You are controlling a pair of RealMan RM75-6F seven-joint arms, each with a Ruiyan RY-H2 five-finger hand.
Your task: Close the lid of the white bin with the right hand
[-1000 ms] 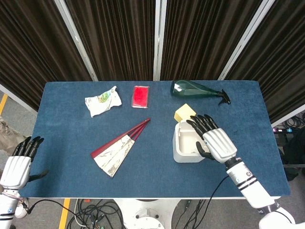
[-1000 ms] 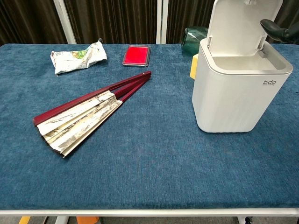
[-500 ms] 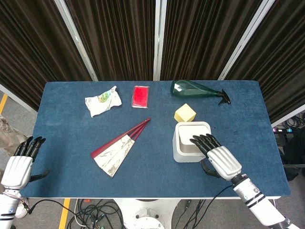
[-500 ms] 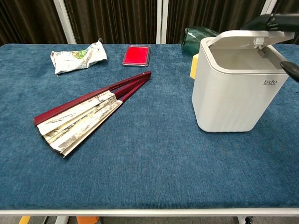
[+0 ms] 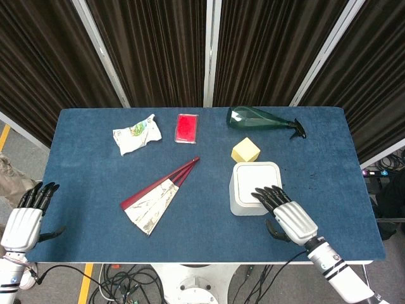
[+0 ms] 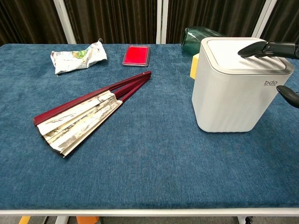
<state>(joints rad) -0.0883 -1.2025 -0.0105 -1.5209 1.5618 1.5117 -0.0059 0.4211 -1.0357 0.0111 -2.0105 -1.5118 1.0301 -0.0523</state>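
The white bin (image 5: 254, 187) (image 6: 236, 86) stands on the right half of the table, and its lid (image 5: 258, 179) (image 6: 243, 50) lies flat and shut on the rim. My right hand (image 5: 286, 214) (image 6: 275, 51) hovers at the bin's near right corner with fingers stretched out over the lid's edge and nothing in its grasp. The fingertips (image 6: 247, 50) are just above the lid; contact cannot be told. My left hand (image 5: 26, 218) hangs off the table's front left corner, fingers apart and holding nothing; the chest view does not show it.
A half-folded red fan (image 5: 159, 195) (image 6: 86, 116) lies mid-table. A yellow block (image 5: 245, 151) sits just behind the bin, a green spray bottle (image 5: 262, 120) further back. A red case (image 5: 186, 128) and a crumpled packet (image 5: 137, 133) lie at the back left.
The lid went from upright to flat on the bin. My right hand swept toward the front over the bin, ending lower at its near right corner. The left hand stayed still.
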